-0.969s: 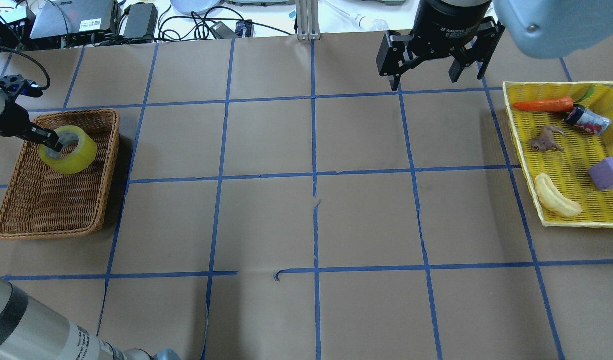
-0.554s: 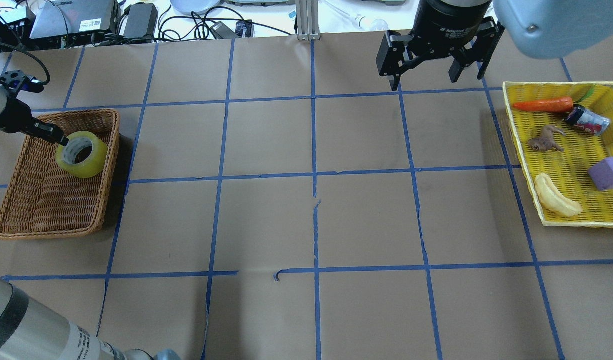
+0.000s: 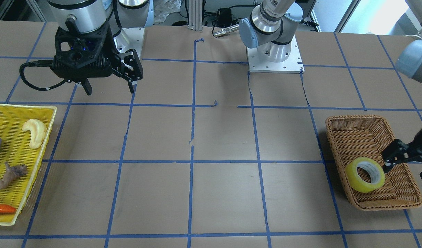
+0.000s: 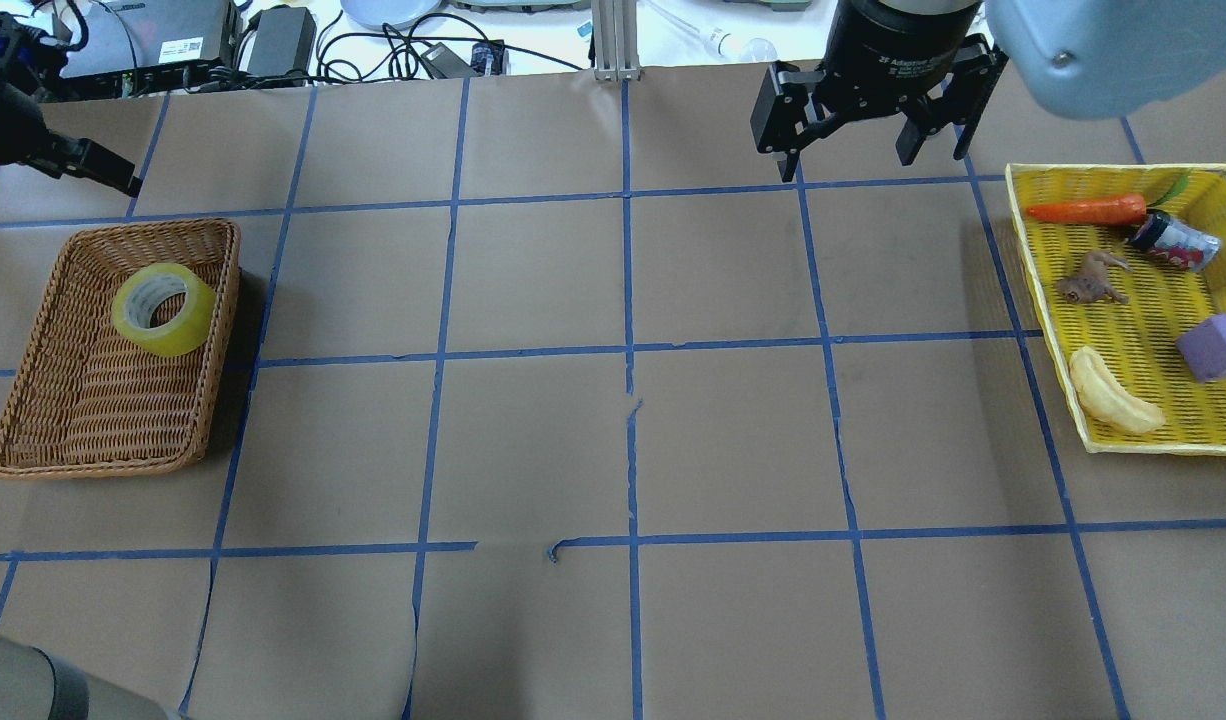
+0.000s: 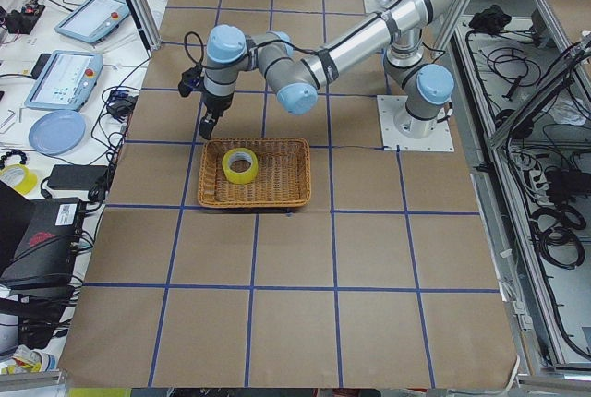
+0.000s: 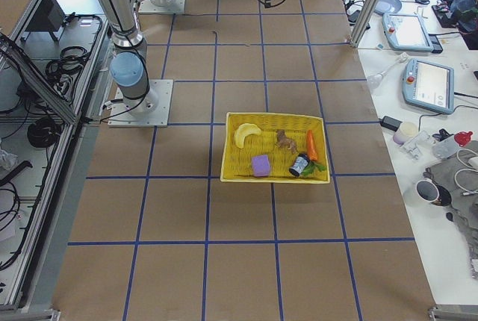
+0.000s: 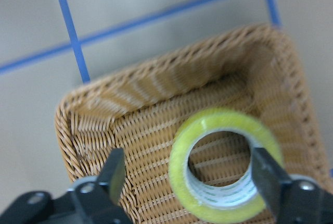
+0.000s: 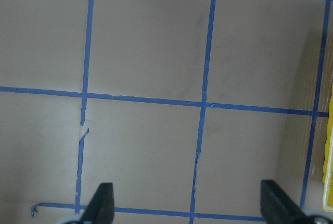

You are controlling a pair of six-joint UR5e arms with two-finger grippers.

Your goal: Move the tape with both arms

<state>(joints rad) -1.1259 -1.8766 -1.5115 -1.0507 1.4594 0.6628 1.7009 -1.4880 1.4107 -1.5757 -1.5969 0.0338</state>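
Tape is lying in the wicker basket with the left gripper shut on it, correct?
No. The tape is lying in the wicker basket, but the left gripper is open and not touching it; the left wrist view shows this.

Brown paper table [image 4: 533,440], blue tape grid [image 4: 628,260]. On it: wicker basket [image 4: 223,330] near, below left claw [image 5: 208,129]; yellow tray [image 4: 1173,446] outboard of right claw [image 4: 853,160], apart.

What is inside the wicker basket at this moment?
Only the tape, tilted, near one corner of the wicker basket. The rest shows bare weave; what lies beneath the roll is covered.
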